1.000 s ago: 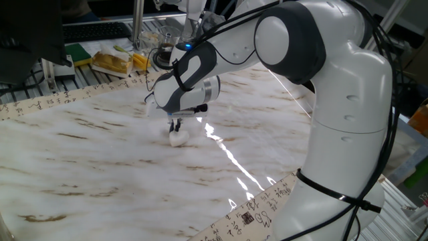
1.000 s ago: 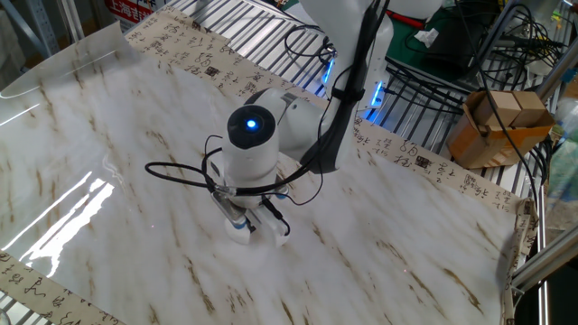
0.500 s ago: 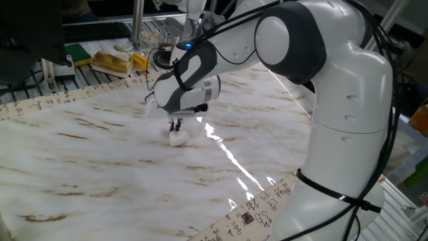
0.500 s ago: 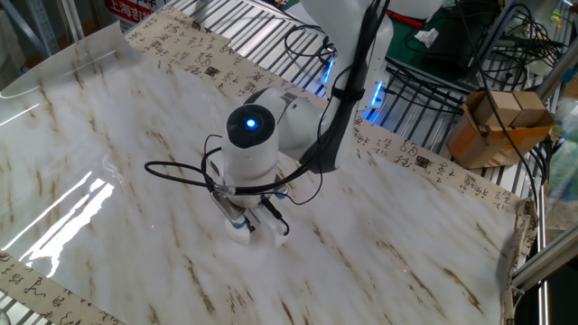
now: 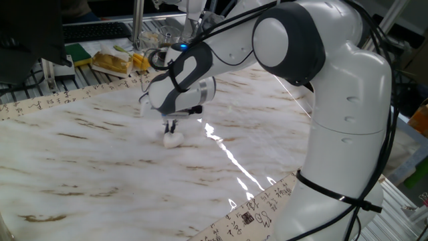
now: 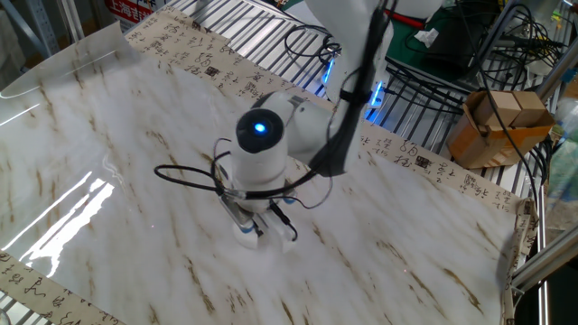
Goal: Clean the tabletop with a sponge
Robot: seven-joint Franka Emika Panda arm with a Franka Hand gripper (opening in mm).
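The gripper [image 5: 172,127] pinches the small white sponge [image 5: 173,139] from above and presses it on the middle of the tabletop [image 5: 80,167]; the sponge looks light and soft, so holding its upper part seems best

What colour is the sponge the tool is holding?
Plain white, the sponge shows best in one fixed view, under the tool.

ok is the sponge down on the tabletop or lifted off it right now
Down on it. The sponge sits pressed against the tabletop under the gripper, whose fingers are shut on it; no gap shows beneath.
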